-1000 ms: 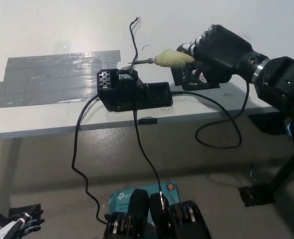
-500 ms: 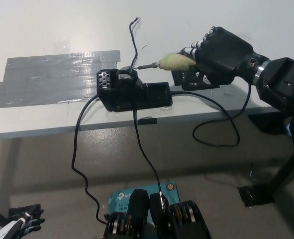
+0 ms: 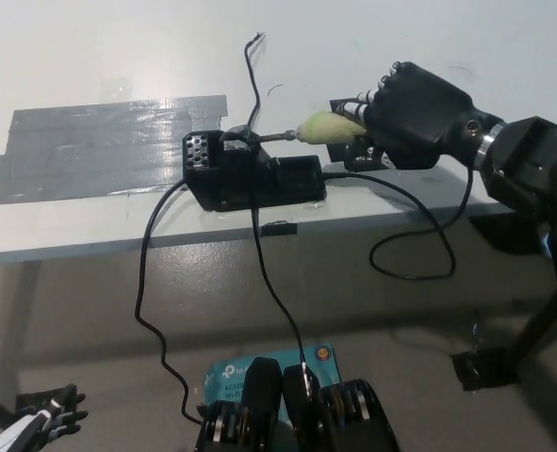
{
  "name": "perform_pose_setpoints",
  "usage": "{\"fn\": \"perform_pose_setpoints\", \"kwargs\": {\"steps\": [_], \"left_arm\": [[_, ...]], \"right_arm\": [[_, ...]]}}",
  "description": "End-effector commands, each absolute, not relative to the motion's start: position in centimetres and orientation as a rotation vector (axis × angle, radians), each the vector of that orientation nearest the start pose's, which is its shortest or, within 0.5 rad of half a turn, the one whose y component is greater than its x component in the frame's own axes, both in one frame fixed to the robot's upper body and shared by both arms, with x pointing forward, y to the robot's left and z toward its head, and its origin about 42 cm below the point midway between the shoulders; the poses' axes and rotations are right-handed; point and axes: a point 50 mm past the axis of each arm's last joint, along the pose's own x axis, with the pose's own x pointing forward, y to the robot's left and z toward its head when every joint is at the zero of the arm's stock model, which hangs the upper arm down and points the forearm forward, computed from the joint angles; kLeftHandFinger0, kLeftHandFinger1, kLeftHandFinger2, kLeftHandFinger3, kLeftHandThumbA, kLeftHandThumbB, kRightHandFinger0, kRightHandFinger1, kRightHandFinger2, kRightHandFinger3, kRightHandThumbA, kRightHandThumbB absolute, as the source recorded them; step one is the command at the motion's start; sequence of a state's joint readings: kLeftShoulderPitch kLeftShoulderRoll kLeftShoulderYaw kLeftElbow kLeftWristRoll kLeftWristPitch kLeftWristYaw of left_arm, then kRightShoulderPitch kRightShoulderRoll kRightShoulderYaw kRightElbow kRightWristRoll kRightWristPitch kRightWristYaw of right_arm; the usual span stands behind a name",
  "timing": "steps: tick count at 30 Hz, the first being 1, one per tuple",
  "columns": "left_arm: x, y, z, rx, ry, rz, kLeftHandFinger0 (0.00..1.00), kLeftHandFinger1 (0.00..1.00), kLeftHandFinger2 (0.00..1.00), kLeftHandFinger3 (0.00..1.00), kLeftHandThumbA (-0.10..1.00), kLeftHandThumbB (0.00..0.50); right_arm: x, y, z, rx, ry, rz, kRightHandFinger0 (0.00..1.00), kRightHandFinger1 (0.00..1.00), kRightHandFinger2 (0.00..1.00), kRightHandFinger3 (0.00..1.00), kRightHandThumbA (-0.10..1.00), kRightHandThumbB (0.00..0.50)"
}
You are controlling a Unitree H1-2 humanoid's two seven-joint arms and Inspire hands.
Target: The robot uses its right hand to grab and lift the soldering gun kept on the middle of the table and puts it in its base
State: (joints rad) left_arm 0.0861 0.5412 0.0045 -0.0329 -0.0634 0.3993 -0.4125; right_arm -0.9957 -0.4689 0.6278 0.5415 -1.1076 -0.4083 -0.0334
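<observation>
Right hand (image 3: 415, 113) gripping soldering gun (image 3: 318, 128) by rear of pale yellow handle, fingers (image 3: 365, 102) wrapping over it from far side. Handle sticking out left of hand, metal tip pointing left, lying near-horizontal well above table (image 3: 118, 56). Tip reaching top of black base (image 3: 250, 174), at holder near its far left end; contact unclear. Base sitting near table's near edge, beside grey tape patch (image 3: 99, 146). Black cable (image 3: 419, 235) looping off table edge. Left hand (image 3: 47, 419) resting low at near left, fingers' state unclear.
</observation>
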Motion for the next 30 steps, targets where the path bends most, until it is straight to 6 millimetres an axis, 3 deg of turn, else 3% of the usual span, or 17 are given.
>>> {"fn": "perform_pose_setpoints", "kwargs": {"steps": [1,4,5,10,13,14,15,16,17,19,20,21,22,23,25,27,30], "left_arm": [[24.9,38.0,10.8,0.397,0.497,-0.317,0.93,1.00,1.00,1.00,1.00,0.190],[24.9,37.8,10.6,0.391,0.497,-0.318,0.94,1.00,1.00,1.00,1.00,0.184],[24.8,37.7,10.6,0.390,0.498,-0.320,0.93,1.00,1.00,1.00,1.00,0.179],[24.9,37.5,10.7,0.400,0.497,-0.324,0.93,1.00,1.00,1.00,1.00,0.200],[25.3,37.1,10.9,0.396,0.491,-0.329,0.94,1.00,1.00,1.00,1.00,0.191],[25.3,37.1,10.9,0.386,0.491,-0.332,0.95,1.00,1.00,1.00,1.00,0.182],[25.3,37.1,10.9,0.379,0.493,-0.335,0.98,1.00,1.00,1.00,1.00,0.191],[25.4,37.0,11.0,0.375,0.493,-0.337,0.98,1.00,1.00,1.00,1.00,0.193],[25.4,37.0,11.0,0.385,0.491,-0.341,0.98,1.00,1.00,1.00,1.00,0.183],[25.7,36.8,11.2,0.388,0.486,-0.345,0.98,1.00,1.00,1.00,1.00,0.185],[25.8,36.8,11.2,0.400,0.488,-0.339,1.00,1.00,1.00,1.00,1.00,0.173],[25.9,36.7,11.3,0.405,0.489,-0.336,1.00,1.00,1.00,1.00,1.00,0.175],[26.0,36.6,11.4,0.407,0.483,-0.342,0.99,1.00,1.00,1.00,1.00,0.156],[26.1,36.5,11.5,0.409,0.478,-0.346,0.99,1.00,1.00,1.00,1.00,0.156],[26.2,36.2,11.5,0.400,0.480,-0.349,0.99,1.00,1.00,1.00,1.00,0.155],[26.4,36.1,11.7,0.399,0.476,-0.357,0.99,1.00,1.00,1.00,1.00,0.160],[26.6,35.7,11.9,0.395,0.471,-0.359,1.00,1.00,1.00,1.00,1.00,0.181]], "right_arm": [[51.0,-16.7,32.3,-1.911,-0.904,0.519,0.00,0.04,0.43,0.46,-0.09,0.252],[50.9,-16.4,32.5,-1.927,-0.894,0.518,0.00,0.00,0.40,0.53,-0.08,0.254],[51.0,-15.9,32.3,-1.926,-0.872,0.523,0.00,0.00,0.39,0.56,-0.05,0.226],[51.4,-15.7,32.2,-1.940,-0.868,0.522,0.00,0.00,0.37,0.57,-0.04,0.232],[52.2,-15.4,33.5,-2.004,-0.852,0.548,0.00,0.00,0.33,0.58,-0.04,0.250],[52.4,-15.3,33.9,-1.992,-0.841,0.546,0.00,0.00,0.29,0.59,-0.03,0.228],[52.6,-15.0,34.3,-1.975,-0.870,0.539,0.00,0.00,0.22,0.36,0.02,0.138],[52.9,-14.9,34.8,-1.959,-0.919,0.528,0.00,0.00,0.25,0.25,0.06,0.106],[53.0,-14.7,35.2,-1.998,-0.943,0.523,0.00,0.00,0.27,0.30,0.03,0.137],[53.3,-14.7,35.7,-1.983,-0.977,0.518,0.00,0.00,0.28,0.26,-0.01,0.163],[53.6,-14.3,36.4,-1.950,-1.010,0.529,0.00,0.01,0.31,0.48,-0.02,0.215],[53.7,-14.0,36.6,-1.959,-1.008,0.534,0.00,0.00,0.26,0.50,-0.02,0.229],[54.0,-13.9,36.8,-1.988,-1.008,0.540,0.00,0.00,0.25,0.60,0.01,0.226],[54.1,-13.8,36.9,-2.004,-1.011,0.542,0.00,0.00,0.23,0.60,0.03,0.227],[54.4,-13.7,37.0,-2.009,-1.019,0.553,0.00,0.00,0.14,0.48,0.00,0.247],[54.7,-13.5,37.1,-2.012,-1.083,0.536,0.00,0.00,0.07,0.41,-0.03,0.311],[55.4,-13.2,37.6,-2.011,-1.068,0.540,0.00,0.00,0.10,0.45,-0.02,0.276]]}}
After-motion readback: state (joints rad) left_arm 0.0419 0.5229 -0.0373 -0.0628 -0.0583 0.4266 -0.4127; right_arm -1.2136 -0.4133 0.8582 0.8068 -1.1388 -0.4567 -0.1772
